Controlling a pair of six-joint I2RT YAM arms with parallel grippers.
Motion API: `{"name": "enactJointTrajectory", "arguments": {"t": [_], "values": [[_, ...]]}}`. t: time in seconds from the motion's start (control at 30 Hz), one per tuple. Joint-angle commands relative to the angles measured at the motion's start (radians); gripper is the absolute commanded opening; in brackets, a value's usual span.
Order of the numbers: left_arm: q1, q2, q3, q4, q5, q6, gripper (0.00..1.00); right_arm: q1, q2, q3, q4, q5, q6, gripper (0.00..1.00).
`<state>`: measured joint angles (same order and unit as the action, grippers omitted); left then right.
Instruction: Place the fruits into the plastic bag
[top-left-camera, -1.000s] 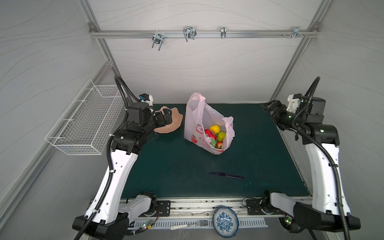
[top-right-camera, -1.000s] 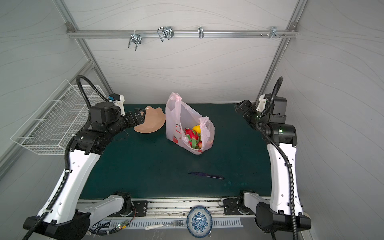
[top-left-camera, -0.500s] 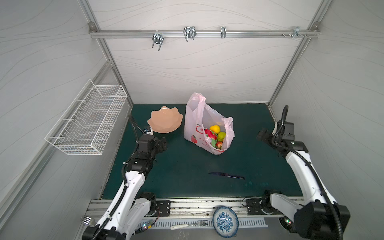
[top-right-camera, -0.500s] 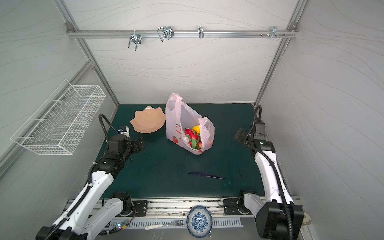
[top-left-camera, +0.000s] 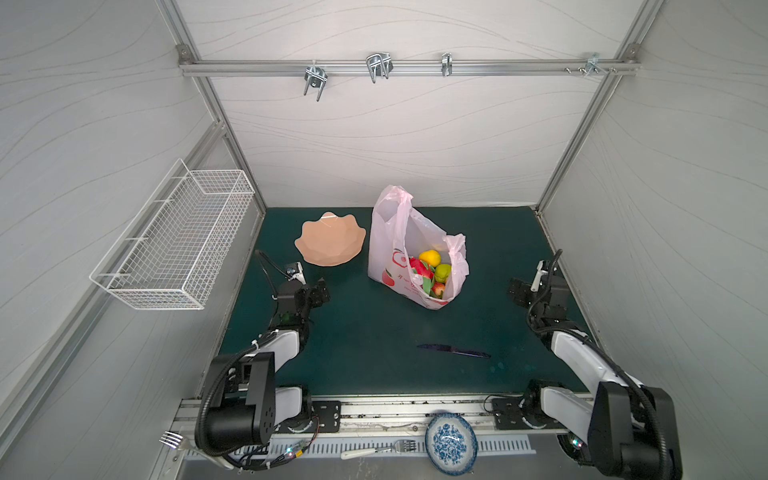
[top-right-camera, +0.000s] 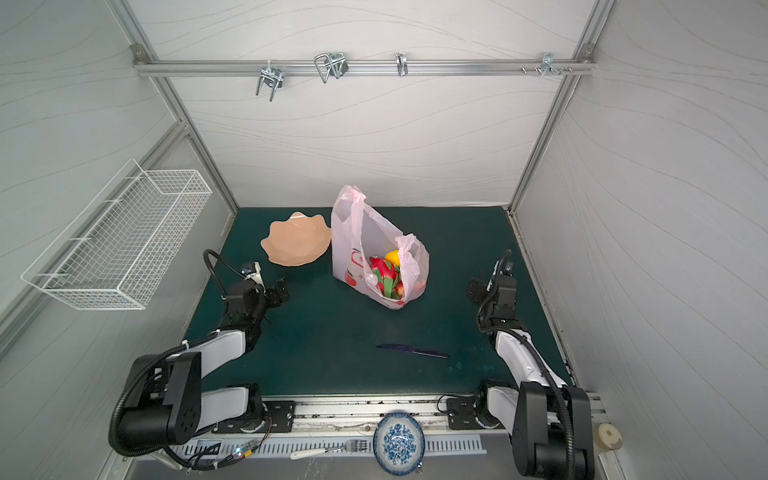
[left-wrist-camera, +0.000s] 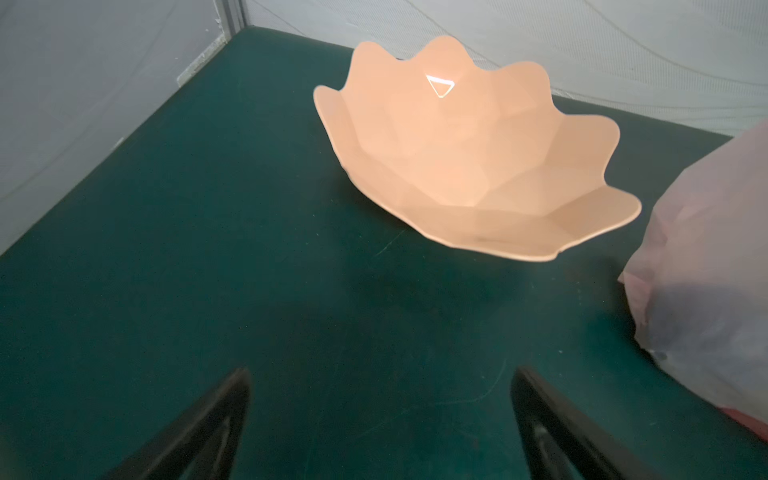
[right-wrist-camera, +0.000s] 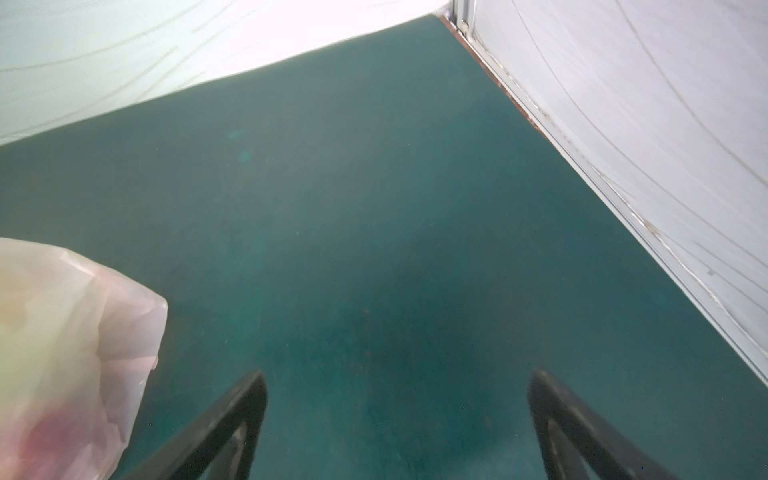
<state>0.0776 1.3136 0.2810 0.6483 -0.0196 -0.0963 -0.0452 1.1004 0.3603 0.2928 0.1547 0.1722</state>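
Observation:
The pale pink plastic bag (top-left-camera: 390, 245) (top-right-camera: 353, 241) stands open at mid-table in both top views. Inside it lie the fruits: a red-green dragon fruit (top-left-camera: 419, 268) (top-right-camera: 384, 268), a yellow lemon (top-left-camera: 430, 257) (top-right-camera: 392, 257), a green pear (top-left-camera: 442, 272) and a red apple (top-left-camera: 438, 289). My left gripper (top-left-camera: 322, 291) (top-right-camera: 282, 291) (left-wrist-camera: 382, 372) hovers low over the mat, left of the bag, open and empty. Well to the right of the bag, my right gripper (top-left-camera: 515, 289) (top-right-camera: 476, 291) (right-wrist-camera: 399, 373) is open and empty too. The bag's side shows in both wrist views (left-wrist-camera: 706, 270) (right-wrist-camera: 62, 353).
An empty peach scalloped bowl (top-left-camera: 330, 245) (top-right-camera: 296, 243) (left-wrist-camera: 469, 158) sits left of the bag. A dark knife (top-left-camera: 453, 351) (top-right-camera: 413, 351) lies on the mat near the front. A wire basket (top-left-camera: 174, 241) hangs on the left wall. A blue plate (top-left-camera: 451, 442) and fork (top-left-camera: 374, 451) lie on the front rail.
Both arms have dropped from raised poses and folded back low toward the front. The left gripper has drawn away from the bowl. Bag and fruits have not moved.

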Motion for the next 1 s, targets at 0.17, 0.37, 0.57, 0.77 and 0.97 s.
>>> {"name": "enactJointTrajectory", "arguments": {"t": [0.17, 0.37, 0.57, 0.77, 0.97], "values": [[0.004, 0.259, -0.014, 0.532, 0.114, 0.062, 0.99, 0.075, 0.237, -0.029, 0.473, -0.065, -0.104, 0.99], [0.006, 0.230, 0.034, 0.388, 0.144, 0.070, 0.99, 0.122, 0.460, -0.035, 0.707, 0.008, -0.111, 0.99], [0.007, 0.236, 0.097, 0.274, 0.185, 0.086, 0.99, 0.172, 0.467, 0.069, 0.521, 0.114, -0.124, 0.99], [0.008, 0.240, 0.140, 0.197, 0.156, 0.076, 0.99, 0.164, 0.463, 0.063, 0.525, 0.105, -0.119, 0.99], [0.008, 0.241, 0.138, 0.202, 0.156, 0.077, 0.99, 0.164, 0.463, 0.063, 0.525, 0.105, -0.119, 0.99]]}}
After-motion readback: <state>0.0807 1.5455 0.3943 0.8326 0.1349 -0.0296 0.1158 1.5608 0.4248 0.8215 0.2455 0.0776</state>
